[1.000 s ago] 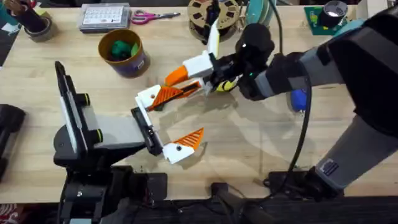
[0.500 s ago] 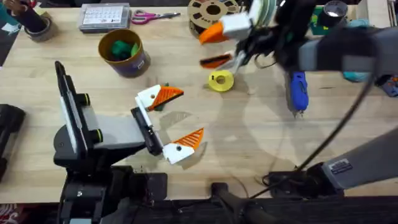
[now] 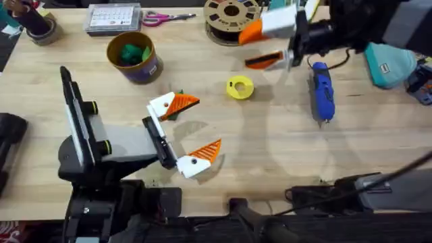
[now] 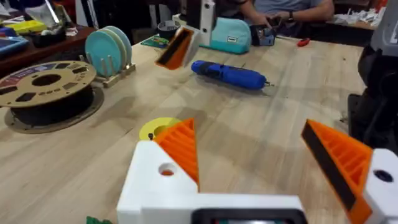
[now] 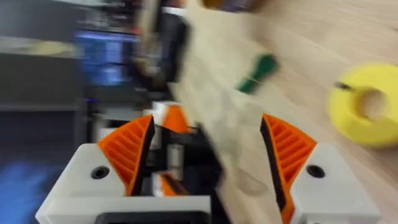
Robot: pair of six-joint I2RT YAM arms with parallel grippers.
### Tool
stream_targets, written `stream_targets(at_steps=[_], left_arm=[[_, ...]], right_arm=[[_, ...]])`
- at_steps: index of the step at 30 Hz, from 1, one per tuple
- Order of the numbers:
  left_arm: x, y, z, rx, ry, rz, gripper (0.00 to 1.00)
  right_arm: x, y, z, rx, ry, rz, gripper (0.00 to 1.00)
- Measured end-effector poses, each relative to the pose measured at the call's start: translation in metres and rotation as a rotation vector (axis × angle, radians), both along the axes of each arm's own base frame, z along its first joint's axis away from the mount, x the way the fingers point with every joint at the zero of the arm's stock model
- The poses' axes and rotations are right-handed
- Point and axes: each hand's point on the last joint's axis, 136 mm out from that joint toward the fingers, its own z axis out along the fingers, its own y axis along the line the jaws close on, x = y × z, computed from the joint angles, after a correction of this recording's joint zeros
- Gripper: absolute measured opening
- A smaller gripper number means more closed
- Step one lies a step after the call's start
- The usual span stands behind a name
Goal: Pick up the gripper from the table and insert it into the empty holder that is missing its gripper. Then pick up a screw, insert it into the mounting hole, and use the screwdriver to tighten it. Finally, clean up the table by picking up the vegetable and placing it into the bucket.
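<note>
1. Risk lies mostly with the screwdriver [image 3: 322,92]: it lies loose on the table toward the far right, tip toward the near edge, and being round it could roll away if the right gripper [image 3: 270,44] comes down off-centre.
2. Screw trouble is the other worry — I cannot make out a screw in these views, and a mounting hole in the holder [image 3: 162,106] looks empty.
3. Left gripper [image 3: 185,131] rests low near the table's near edge, its arm stretched level toward the middle; jaws apart, nothing between them, both carrying orange ribbed tips, so the gripper [image 3: 182,103] appears seated on its white block.
4. Right arm reaches in from the right, held high over the far edge, just beside the filament spool [image 3: 231,16]; jaws apart and empty, with the yellow disc [image 3: 239,88] nearer the middle.
5. Clean-up is not done — the vegetable [image 5: 258,73] lies on the wood near the holder, well apart from the bucket [image 3: 133,57] at the far left.
</note>
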Motion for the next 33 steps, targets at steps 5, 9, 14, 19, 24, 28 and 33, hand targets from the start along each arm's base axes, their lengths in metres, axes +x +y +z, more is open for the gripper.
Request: stream_targets(at_steps=[5, 9, 14, 19, 24, 28, 33], left_arm=[[0.0, 0.0, 0.0, 0.0, 0.0, 0.0, 0.99], [0.0, 0.0, 0.0, 0.0, 0.0, 0.0, 0.99], [0.0, 0.0, 0.0, 0.0, 0.0, 0.0, 0.99], [0.0, 0.0, 0.0, 0.0, 0.0, 0.0, 0.989], [0.0, 0.0, 0.0, 0.0, 0.0, 0.0, 0.99], [0.0, 0.0, 0.0, 0.0, 0.0, 0.0, 0.99], [0.0, 0.0, 0.0, 0.0, 0.0, 0.0, 0.99]], right_arm=[[-0.026, -0.036, -0.014, -0.37, -0.163, -0.061, 0.997], [-0.043, -0.064, -0.009, -0.564, -0.273, -0.09, 0.997], [-0.055, -0.096, -0.004, -0.774, -0.387, -0.121, 0.997], [-0.059, -0.112, -0.001, -0.877, -0.459, -0.117, 0.997], [-0.07, -0.108, -0.004, -0.933, -0.504, -0.036, 0.997], [-0.075, -0.098, -0.006, -0.977, -0.552, 0.031, 0.997], [-0.077, -0.095, -0.008, -1.012, -0.58, 0.062, 0.997]])
